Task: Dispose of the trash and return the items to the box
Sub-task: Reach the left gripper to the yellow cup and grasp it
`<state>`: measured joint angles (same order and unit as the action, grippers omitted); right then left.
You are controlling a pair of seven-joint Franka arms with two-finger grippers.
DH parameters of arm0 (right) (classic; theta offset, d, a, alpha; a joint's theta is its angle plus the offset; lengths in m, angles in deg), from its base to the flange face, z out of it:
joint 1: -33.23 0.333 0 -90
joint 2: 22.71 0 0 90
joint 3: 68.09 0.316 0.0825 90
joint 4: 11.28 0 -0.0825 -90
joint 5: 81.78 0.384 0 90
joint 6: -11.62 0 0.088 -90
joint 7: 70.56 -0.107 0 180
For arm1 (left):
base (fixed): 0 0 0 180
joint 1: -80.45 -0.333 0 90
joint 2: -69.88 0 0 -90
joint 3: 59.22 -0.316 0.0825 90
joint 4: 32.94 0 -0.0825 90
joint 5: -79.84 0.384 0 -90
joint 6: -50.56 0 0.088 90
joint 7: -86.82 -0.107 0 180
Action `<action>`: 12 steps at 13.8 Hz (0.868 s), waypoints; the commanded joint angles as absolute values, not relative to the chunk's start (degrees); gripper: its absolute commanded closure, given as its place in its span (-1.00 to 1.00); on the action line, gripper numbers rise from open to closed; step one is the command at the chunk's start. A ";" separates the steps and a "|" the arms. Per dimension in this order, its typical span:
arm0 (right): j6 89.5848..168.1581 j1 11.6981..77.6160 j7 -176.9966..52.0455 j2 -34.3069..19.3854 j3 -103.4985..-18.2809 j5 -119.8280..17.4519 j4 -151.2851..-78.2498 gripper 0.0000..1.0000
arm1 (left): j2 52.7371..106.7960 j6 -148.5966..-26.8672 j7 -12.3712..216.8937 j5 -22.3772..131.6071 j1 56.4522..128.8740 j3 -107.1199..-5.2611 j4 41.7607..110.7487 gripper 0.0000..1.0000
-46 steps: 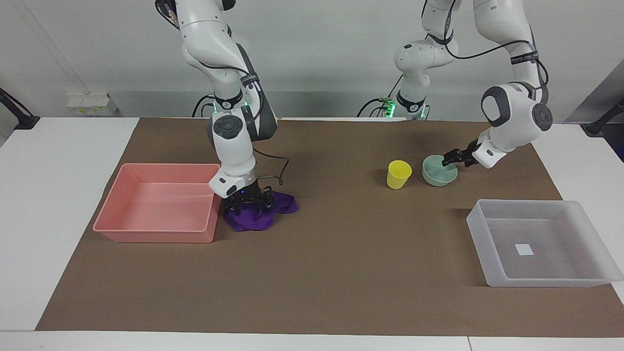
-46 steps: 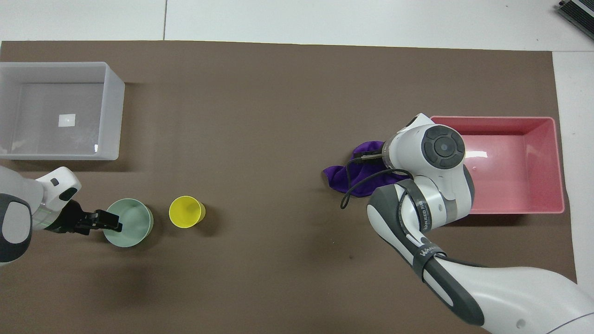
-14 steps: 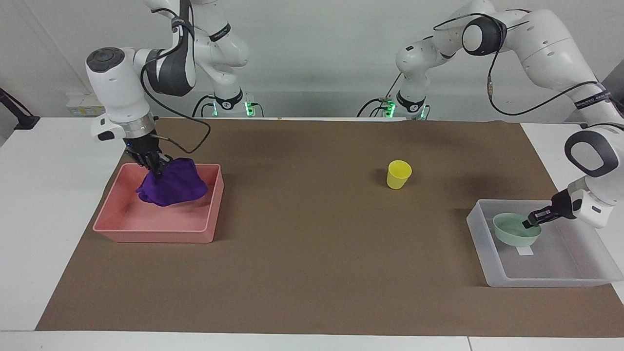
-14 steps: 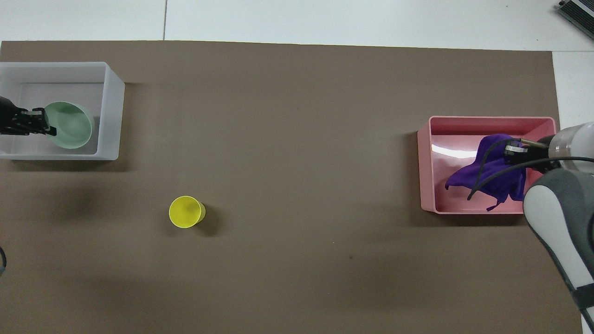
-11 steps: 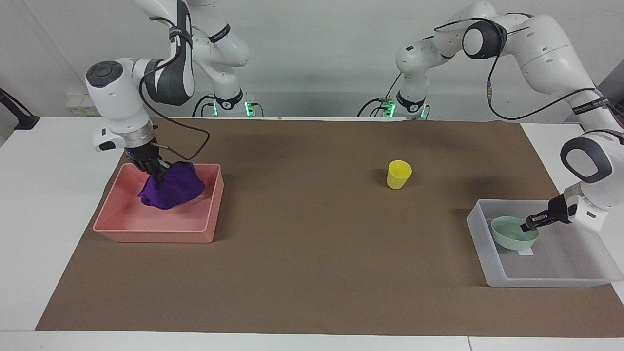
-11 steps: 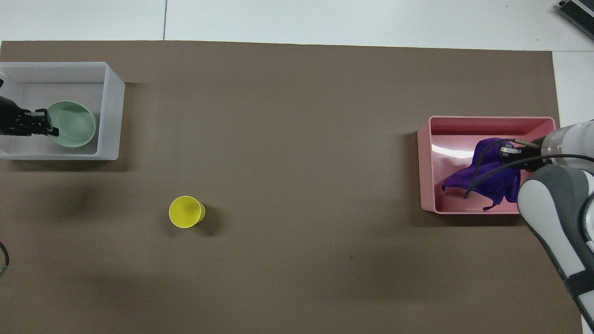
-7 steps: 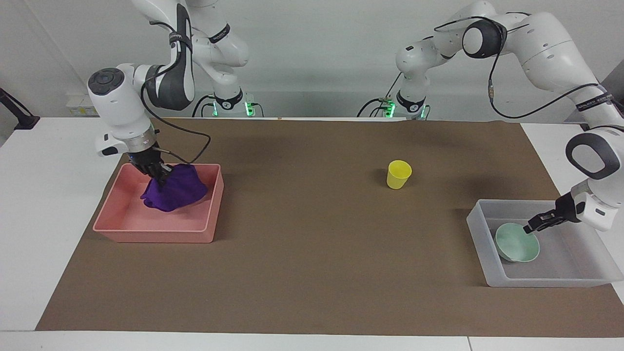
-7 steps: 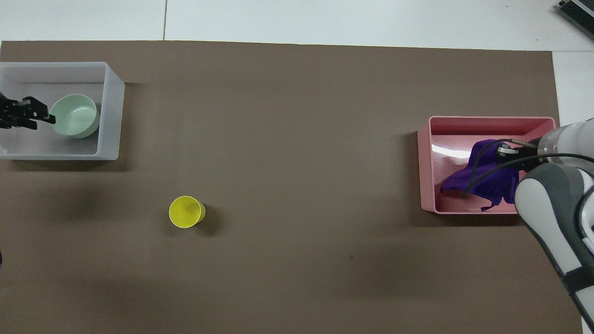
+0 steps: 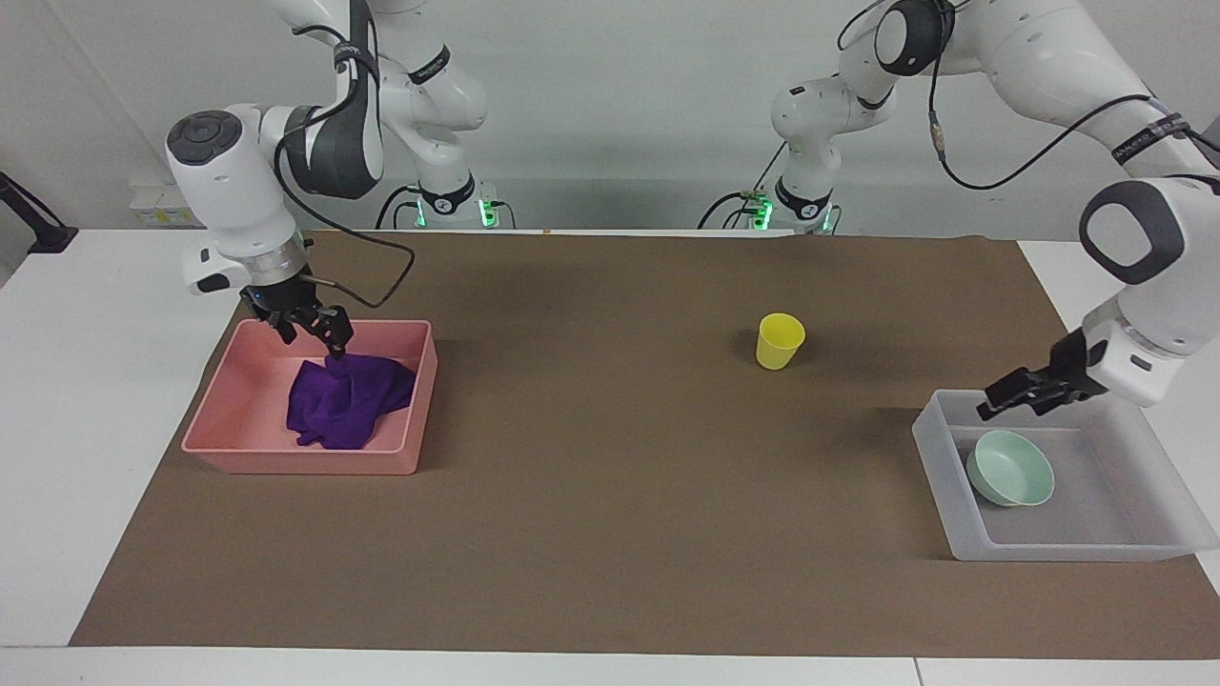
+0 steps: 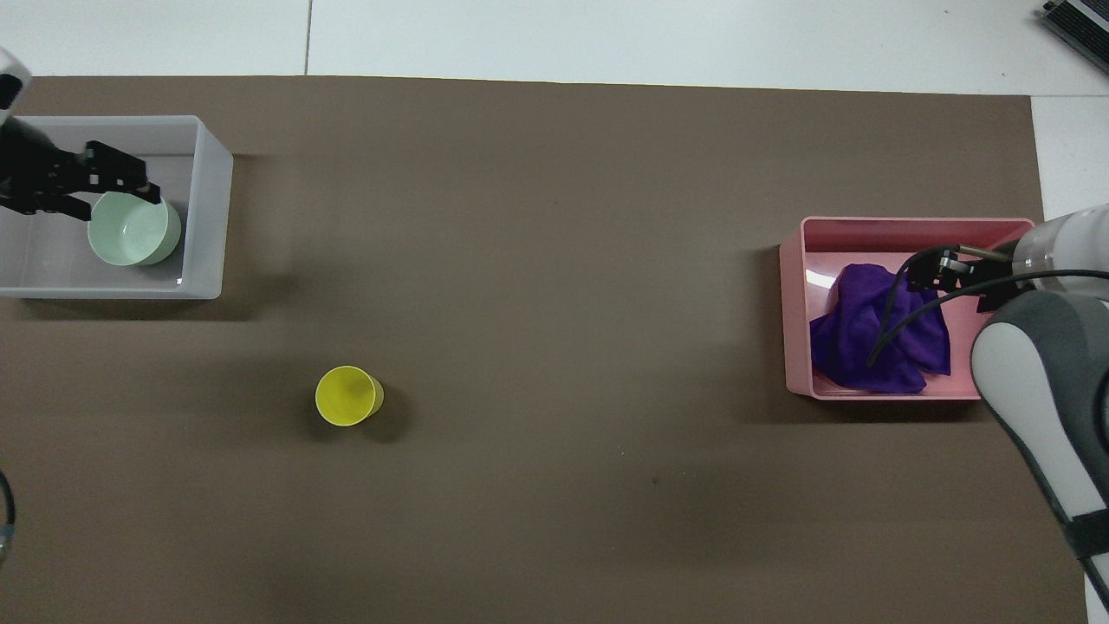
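White table [image 9: 114,400] carries a brown mat [image 9: 610,495] covering most of its top. Directly on the mat: pink tray [image 9: 221,448] toward the right arm's end, translucent box [image 9: 939,457] toward the left arm's end, and a yellow cup [image 9: 780,341] upright between them, nearer to the box and nearer to the robots than it. All three stand well apart. Bare white table shows at both ends of the mat.

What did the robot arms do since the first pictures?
The right gripper carried the purple cloth off the mat into the pink tray and let go. The left gripper moved the green bowl into the clear box, released it, and rose. The yellow cup stayed put.
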<state>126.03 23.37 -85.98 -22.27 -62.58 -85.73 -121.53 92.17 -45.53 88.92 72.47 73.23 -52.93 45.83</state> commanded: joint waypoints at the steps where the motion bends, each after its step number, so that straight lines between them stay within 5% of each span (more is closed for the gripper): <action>1: 120.71 25.31 -85.33 -22.19 -62.38 -85.47 -116.24 -1.00 | 79.51 -46.46 92.09 73.69 77.80 -53.86 62.18 -1.00; 4: 115.35 25.76 -85.33 -22.10 -61.94 -84.86 -111.75 -1.00 | 63.43 -59.07 92.27 73.51 82.98 -53.68 87.38 -1.00; 6: 112.71 25.76 -85.33 -21.92 -61.59 -82.84 -108.76 -1.00 | 57.33 -69.80 92.53 72.81 86.31 -53.42 100.50 -1.00; 11: 108.76 25.67 -80.41 -22.19 -60.97 -82.83 -104.55 -1.00 | 59.24 -88.01 92.71 72.81 90.64 -53.42 113.91 -1.00; 12: 108.83 25.59 -80.23 -22.01 -60.97 -83.70 -104.27 -1.00 | 59.68 -87.95 93.14 72.81 90.90 -53.42 113.83 -0.75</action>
